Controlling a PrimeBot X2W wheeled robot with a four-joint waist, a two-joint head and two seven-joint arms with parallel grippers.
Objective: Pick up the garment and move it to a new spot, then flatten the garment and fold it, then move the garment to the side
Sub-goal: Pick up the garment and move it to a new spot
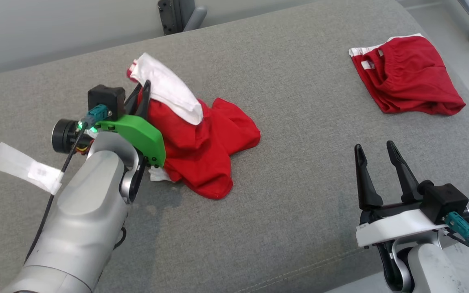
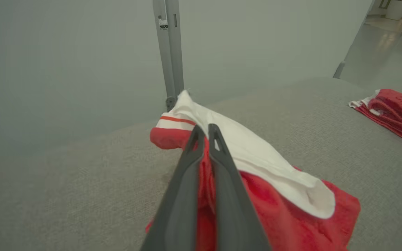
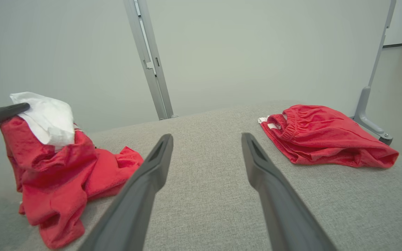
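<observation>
Garment, crumpled red knit with white panel, clamped in left tool; right tool spread apart.

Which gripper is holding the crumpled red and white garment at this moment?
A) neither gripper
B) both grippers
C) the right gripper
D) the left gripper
D: the left gripper is shut on the crumpled red and white garment and holds its edge raised, while the right gripper stands open above the grey cushion, apart from any cloth.
</observation>
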